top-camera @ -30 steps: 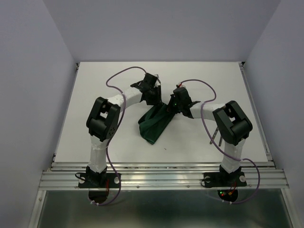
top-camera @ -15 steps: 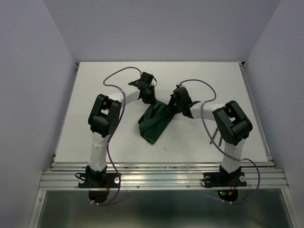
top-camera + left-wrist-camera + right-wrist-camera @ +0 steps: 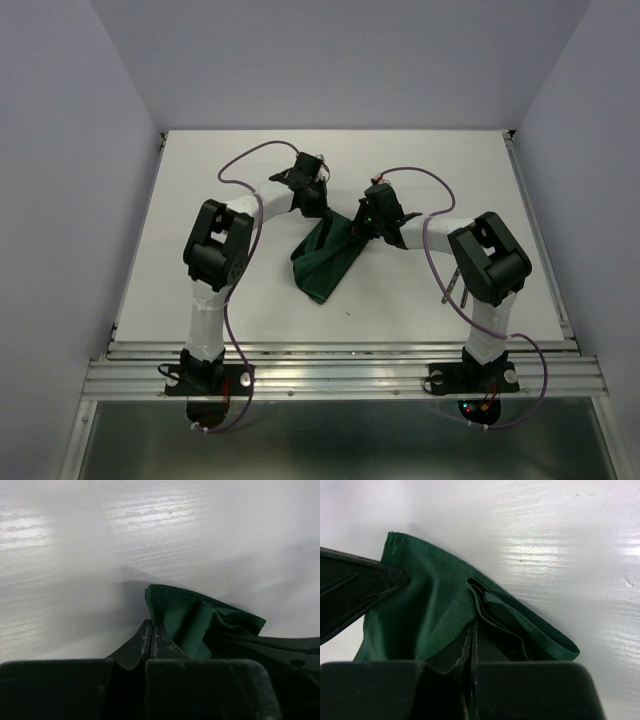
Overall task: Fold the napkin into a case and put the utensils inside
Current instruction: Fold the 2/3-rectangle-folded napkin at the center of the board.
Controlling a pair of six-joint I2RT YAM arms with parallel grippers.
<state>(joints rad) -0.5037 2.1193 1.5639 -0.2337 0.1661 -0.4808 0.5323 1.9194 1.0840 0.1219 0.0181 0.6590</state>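
Observation:
The dark green napkin (image 3: 324, 262) lies bunched and partly folded at mid-table, its far end lifted between both grippers. My left gripper (image 3: 319, 212) is shut on the napkin's (image 3: 200, 620) far edge, and the cloth runs right into its fingertips (image 3: 159, 636). My right gripper (image 3: 356, 228) is shut on a folded layer of the napkin (image 3: 440, 605). The left finger (image 3: 355, 587) shows at the left of the right wrist view. The utensils (image 3: 456, 287) lie by the right arm's elbow, mostly hidden under it.
White table (image 3: 230, 290) with a metal rail along the near edge (image 3: 340, 372). Lilac walls close in the left, right and back. Purple cables loop over both arms.
The left gripper's jaws have closed onto the napkin's far edge, and that wrist has shifted slightly. The right gripper has stayed shut on the cloth.

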